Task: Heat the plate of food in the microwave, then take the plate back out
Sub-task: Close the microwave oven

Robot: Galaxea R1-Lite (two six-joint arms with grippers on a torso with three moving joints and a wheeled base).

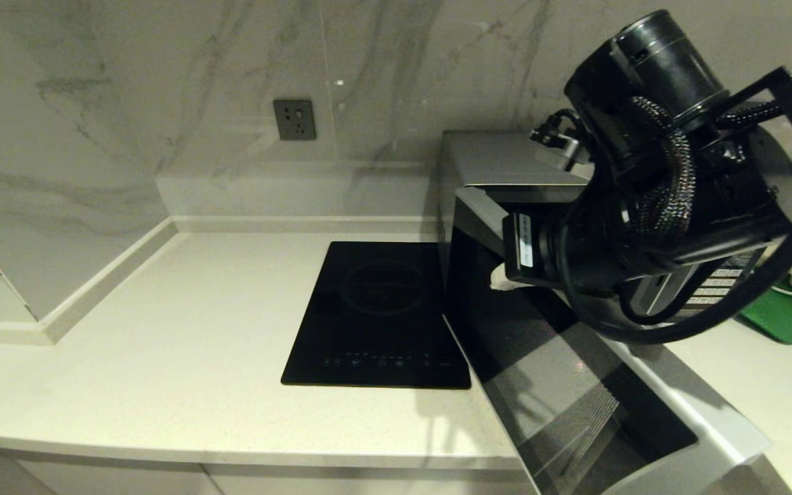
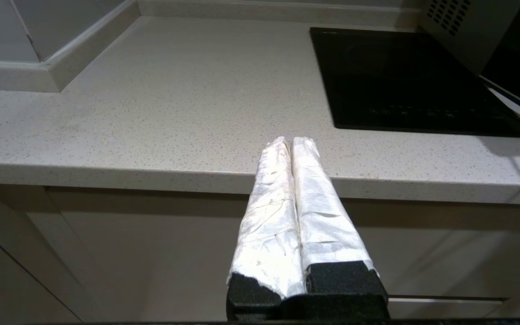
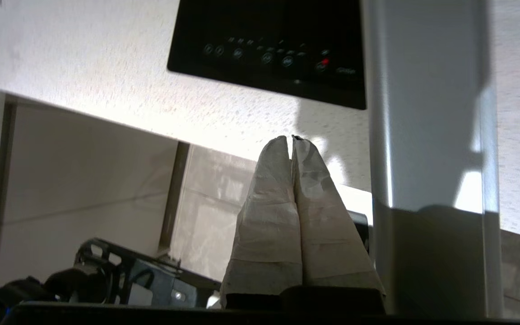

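Microwave (image 1: pixel 506 165) is sitting on the counter (image 1: pixel 183 309) just right of the black induction cooktop (image 1: pixel 379 313), and its dark glass door (image 1: pixel 575 392) is hanging swung out toward the robot. The right gripper (image 3: pixel 292 137) is hovering beside the door's silver edge strip, out over the counter's front edge below the cooktop, with its white-wrapped fingers (image 3: pixel 269 180) pressed flat together and gripping nothing. My guess is it's using the pinched fingers as a poking tool to swing the door rather than to grab anything, though I can't tell whether it's touching the door. The plate of food isn't showing in any view (the big right arm is blocking the oven opening, so it could be inside, can't say). The left gripper (image 2: pixel 291 141) is parking low in front of the cabinet, left of the cooktop, fingers also pinched together and empty. A green tray (image 1: pixel 788 316) is peeking out right of the microwave.
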